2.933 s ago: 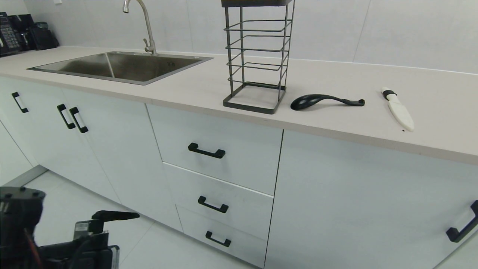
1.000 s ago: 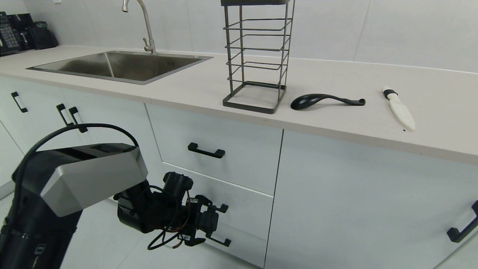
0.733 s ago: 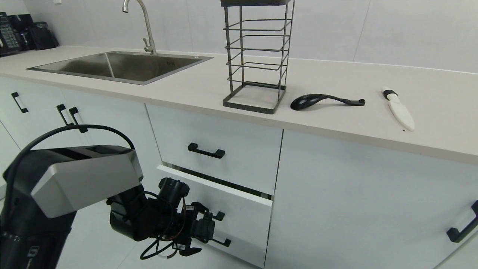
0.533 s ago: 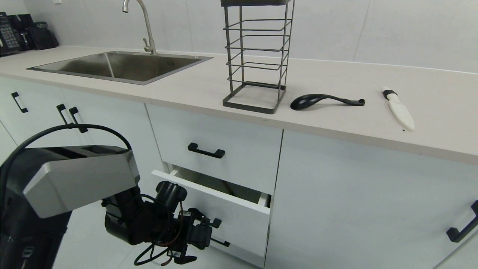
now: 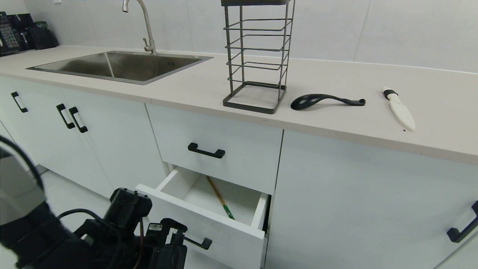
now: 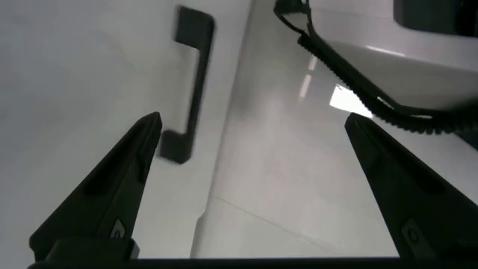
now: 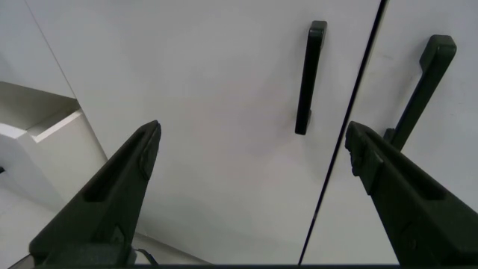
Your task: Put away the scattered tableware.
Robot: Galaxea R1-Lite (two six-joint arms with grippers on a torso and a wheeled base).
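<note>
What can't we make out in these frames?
- Drawer interior, head view: near part, and the lower end of the thin stick, hidden behind the front panel.
- Wire rack, head view: top cut off by the upper edge.
- Left gripper: open in its wrist view; in the head view dark arm parts hide whether it touches the drawer handle.

The beige countertop (image 5: 194,89) carries a wire rack (image 5: 255,56), a black spoon (image 5: 310,100) and a white knife (image 5: 399,110).
</note>
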